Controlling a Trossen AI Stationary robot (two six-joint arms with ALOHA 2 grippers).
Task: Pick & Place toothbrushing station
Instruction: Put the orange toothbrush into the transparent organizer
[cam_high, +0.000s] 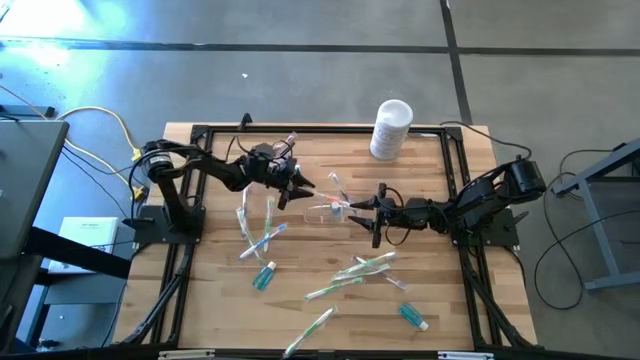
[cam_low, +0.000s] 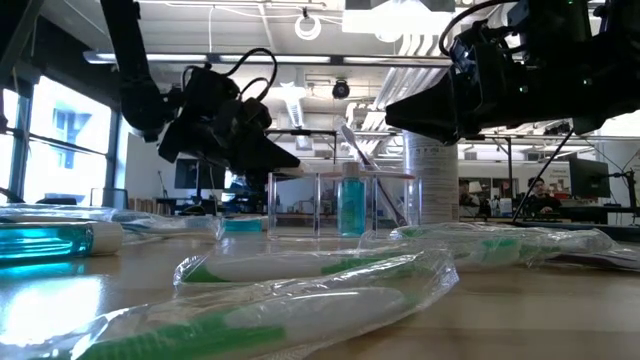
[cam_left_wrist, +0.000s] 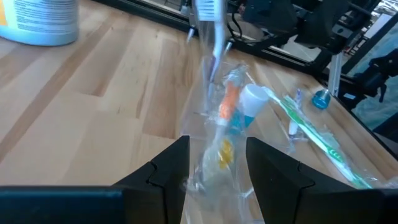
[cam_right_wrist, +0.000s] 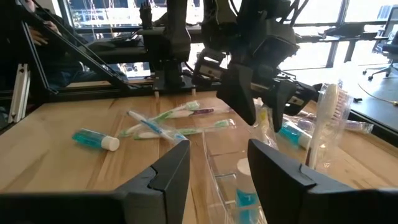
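Across the pale wooden desk (cam_high: 200, 310) wrapped toothbrushes lie scattered. We see the small clear plastic cup (cam_high: 327, 211) mid-desk, between both arms. Our left gripper (cam_high: 297, 187) hovers spread beside it; right gripper (cam_high: 368, 214) spread, empty. Next we judge: fetch another wrapped green toothbrush (cam_high: 365, 265).

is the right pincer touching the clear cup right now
No. Right wrist view shows the right pincer open above the clear cup; the low view plainly shows a gap.

Clear glossy plastic cup (cam_high: 328, 211) and crinkly-wrapped toothbrushes (cam_high: 365, 265) on smooth wooden table (cam_high: 320, 300).
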